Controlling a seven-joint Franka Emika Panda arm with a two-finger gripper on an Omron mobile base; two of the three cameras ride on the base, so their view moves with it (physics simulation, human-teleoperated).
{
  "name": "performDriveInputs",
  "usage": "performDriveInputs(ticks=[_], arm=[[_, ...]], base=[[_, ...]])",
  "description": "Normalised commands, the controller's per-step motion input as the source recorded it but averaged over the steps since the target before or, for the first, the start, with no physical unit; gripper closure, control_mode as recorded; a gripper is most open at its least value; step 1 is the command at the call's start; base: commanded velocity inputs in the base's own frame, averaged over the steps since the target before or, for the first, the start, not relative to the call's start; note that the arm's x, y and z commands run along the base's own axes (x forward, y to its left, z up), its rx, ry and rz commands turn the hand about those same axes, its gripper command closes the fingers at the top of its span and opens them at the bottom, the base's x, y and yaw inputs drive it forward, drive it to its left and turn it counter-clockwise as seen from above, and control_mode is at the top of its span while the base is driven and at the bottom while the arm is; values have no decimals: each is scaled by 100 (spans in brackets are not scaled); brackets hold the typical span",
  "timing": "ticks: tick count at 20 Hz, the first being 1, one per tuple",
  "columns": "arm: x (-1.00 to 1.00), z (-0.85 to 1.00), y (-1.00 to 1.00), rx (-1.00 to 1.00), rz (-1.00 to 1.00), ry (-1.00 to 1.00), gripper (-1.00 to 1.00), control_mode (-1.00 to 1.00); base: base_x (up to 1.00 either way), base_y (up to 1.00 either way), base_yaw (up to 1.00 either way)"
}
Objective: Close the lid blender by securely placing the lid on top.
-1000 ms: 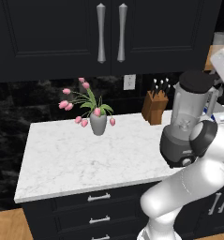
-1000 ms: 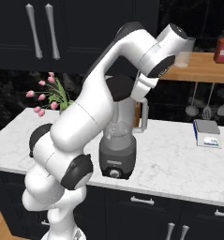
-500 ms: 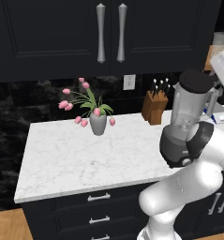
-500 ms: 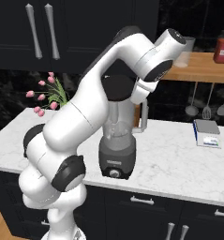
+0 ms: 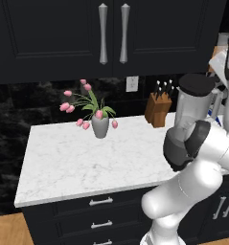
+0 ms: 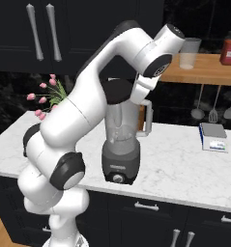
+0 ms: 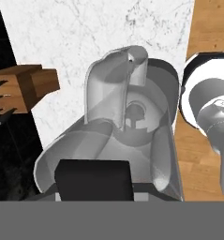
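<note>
Hand view looks down along the claw: a flat black block, the lid [image 7: 93, 180], sits low in the middle where the fingertips would rise, and it hides them. Past it the blender [image 7: 132, 112] jar stands open to the camera, with the blade hub at its bottom and the handle toward the top of the picture. In the right base view the claw [image 6: 136, 94] meets the right edge of the lid [image 6: 116, 90] at the top of the jar. The jaws stand narrow, closed on the lid. The left base view shows the lid [image 5: 197, 83] lying about level over the jar's mouth; whether it rests on the rim or hangs just above it, I cannot tell.

The blender [image 6: 121, 144] stands upright on a white marble counter [image 6: 184, 164], near its front edge, with the knob facing forward and the handle to the right in the right base view. In the left base view the blender [image 5: 185, 112] is partly behind the arm's elbow.

On the counter [image 5: 77, 158], well left of the blender, stands a grey vase of pink tulips [image 5: 100, 127]. A wooden knife block [image 5: 158, 109] stands by the back wall, near the blender. A small scale [image 6: 213, 137] lies to the right, apart from the blender.

Dark cabinets [image 5: 63, 33] with long metal handles hang above a black stone backsplash that bears a white outlet [image 5: 131, 83]. A wooden shelf [image 6: 204, 72] carries a glass [image 6: 189, 52] and a red jar [image 6: 229, 48], and utensils [image 6: 213, 103] hang under it. Dark drawers [image 5: 101, 203] front the counter, over a wood floor [image 5: 5, 232].
</note>
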Motion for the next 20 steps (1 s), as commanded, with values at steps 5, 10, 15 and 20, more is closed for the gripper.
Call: performDriveInputs(ticks=[5, 10, 15, 20], arm=[[-13, 0, 5, 0, 2, 0, 100, -100], [-26, -6, 18, -1, 5, 0, 100, -100], [-2, 0, -19, 0, 1, 0, 100, -100], [30, 4, -39, 6, -3, 0, 100, -100]], base=[[0, 0, 0], [0, 0, 0], [0, 0, 0], [0, 0, 0]])
